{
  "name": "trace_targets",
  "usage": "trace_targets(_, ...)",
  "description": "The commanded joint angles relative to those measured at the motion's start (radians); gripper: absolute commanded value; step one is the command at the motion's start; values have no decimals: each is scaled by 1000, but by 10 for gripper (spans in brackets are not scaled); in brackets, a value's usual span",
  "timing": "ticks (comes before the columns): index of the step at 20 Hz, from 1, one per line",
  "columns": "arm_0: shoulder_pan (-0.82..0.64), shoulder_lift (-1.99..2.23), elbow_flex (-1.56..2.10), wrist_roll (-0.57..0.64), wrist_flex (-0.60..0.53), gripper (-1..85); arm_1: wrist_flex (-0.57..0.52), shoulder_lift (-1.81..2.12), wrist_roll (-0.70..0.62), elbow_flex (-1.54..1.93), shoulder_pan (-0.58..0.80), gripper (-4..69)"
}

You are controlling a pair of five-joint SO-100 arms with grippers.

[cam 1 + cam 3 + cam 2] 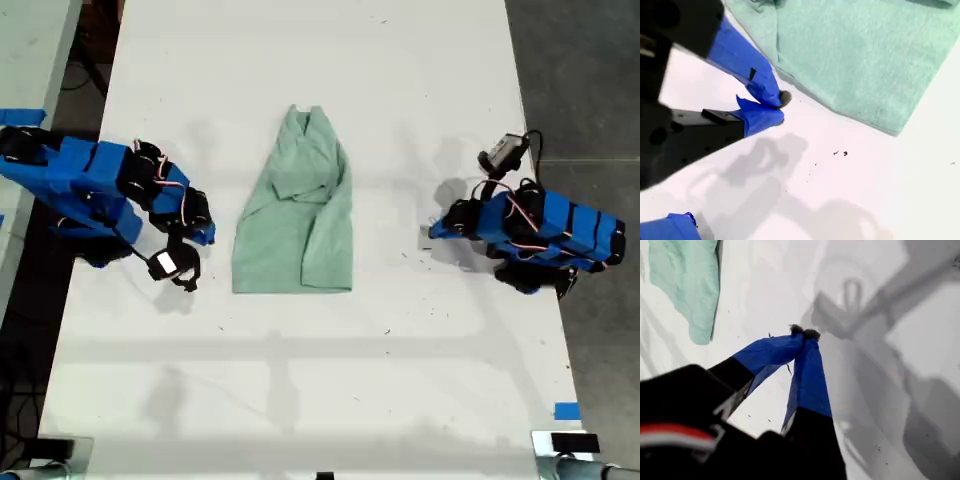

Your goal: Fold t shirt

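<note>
The pale mint-green t shirt (296,225) lies wrinkled on the white table (320,380), its sides folded in, tapering toward the exterior view's top. My first gripper (433,231) is at the exterior view's right, shut on nothing, a good gap from the cloth. Its wrist view shows the joined tips (804,333) over bare table and a corner of the t shirt (687,285) far off. My second gripper (206,237) is at the exterior view's left, shut and empty. Its tips (779,105) hover just beside the edge of the t shirt (865,55), not touching it.
Both blue arms reach in over the table's side edges in the exterior view. A blue tape mark (566,411) sits at that view's lower right. Dark floor (590,80) lies past the table's right edge, another pale surface (30,60) past its left.
</note>
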Motion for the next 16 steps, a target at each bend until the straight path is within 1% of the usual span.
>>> trace_targets(1,-26,-104,-60,29,-75,-3,3,-3,-15,-17,2,-8)
trace_targets(5,-37,-322,-69,63,-202,-2,3,-3,-17,-15,0,-9)
trace_targets(7,-40,-388,-78,74,-233,96,3,-3,-20,-15,-2,-9)
trace_targets(9,-29,-434,-120,74,-216,156,3,-3,-21,-14,-2,-9)
trace_targets(11,-28,-469,-156,94,-201,186,3,-3,-21,-14,0,-9)
trace_targets(16,-58,-537,-178,143,-199,179,3,-3,-23,-12,-2,-9)
